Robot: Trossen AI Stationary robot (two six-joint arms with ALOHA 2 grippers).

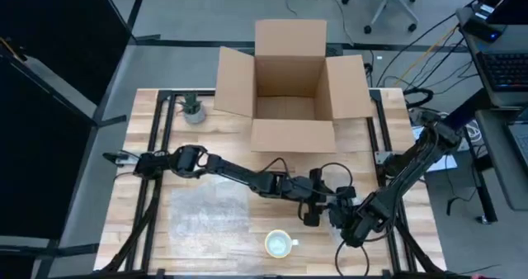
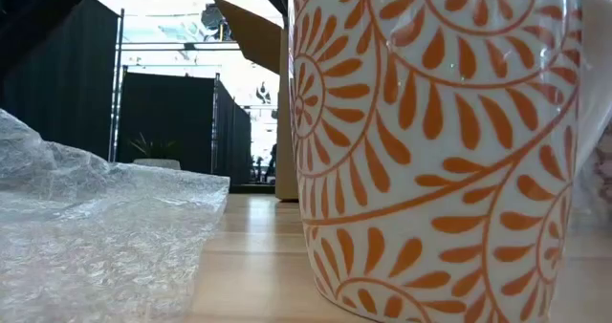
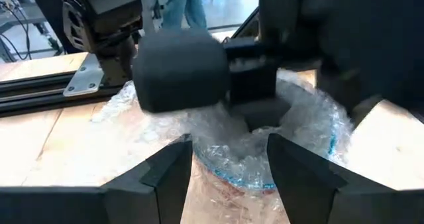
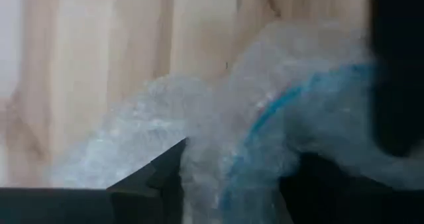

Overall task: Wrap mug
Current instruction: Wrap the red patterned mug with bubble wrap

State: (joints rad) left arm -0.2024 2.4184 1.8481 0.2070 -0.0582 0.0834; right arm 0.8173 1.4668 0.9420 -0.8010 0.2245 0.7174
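Both grippers meet over a bubble-wrapped mug (image 3: 255, 161) on the tabletop (image 1: 140, 205) right of centre. Left gripper (image 3: 228, 168) stands wide around the bundle; right gripper (image 4: 228, 177) clamps the wrap. A bare mug (image 1: 279, 244) sits nearby

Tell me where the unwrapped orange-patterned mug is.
In the high view the orange-patterned mug stands upright near the table's front edge, right of the bubble wrap sheet and in front of the two end effectors.

Overhead camera looks down at an angle; table-level camera sits just beside the patterned mug (image 2: 440, 151); both see it.
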